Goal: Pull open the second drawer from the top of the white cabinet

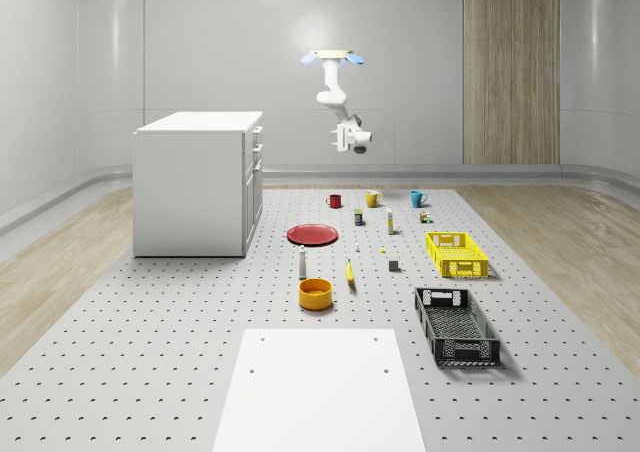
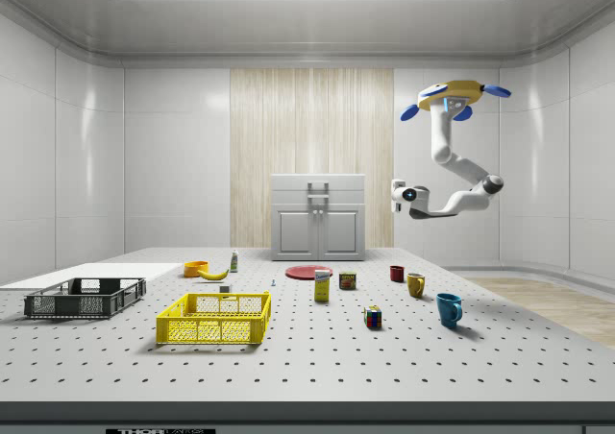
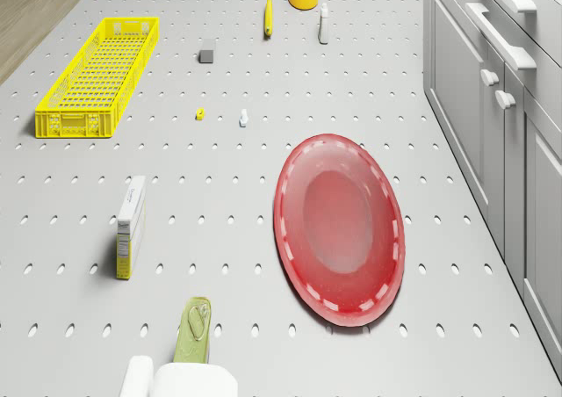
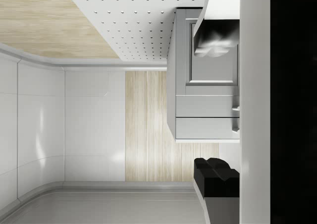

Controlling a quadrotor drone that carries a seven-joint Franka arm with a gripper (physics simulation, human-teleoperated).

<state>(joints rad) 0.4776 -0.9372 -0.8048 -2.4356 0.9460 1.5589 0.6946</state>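
Note:
The white cabinet [image 1: 195,182] stands on the pegboard floor at the whole-scene view's left. Its two drawers sit above two doors on the face turned toward me. The second drawer [image 2: 336,200] is closed, and its bar handle [image 3: 502,37] lies flush below the top one. In the wrist view the second drawer [image 4: 205,106] lies straight ahead, some distance off. The drone [image 1: 332,58] hovers high above the floor in front of the cabinet. My gripper [image 1: 356,143] hangs at about drawer height, well clear of the cabinet, open and empty, with a black fingertip [image 4: 215,177] showing.
A red plate [image 3: 341,226] lies on the floor in front of the cabinet. Mugs [image 1: 372,199], small boxes, a banana [image 1: 350,273], an orange bowl [image 1: 315,293], a yellow crate [image 1: 457,253] and a black crate [image 1: 456,325] are spread to the whole-scene view's right.

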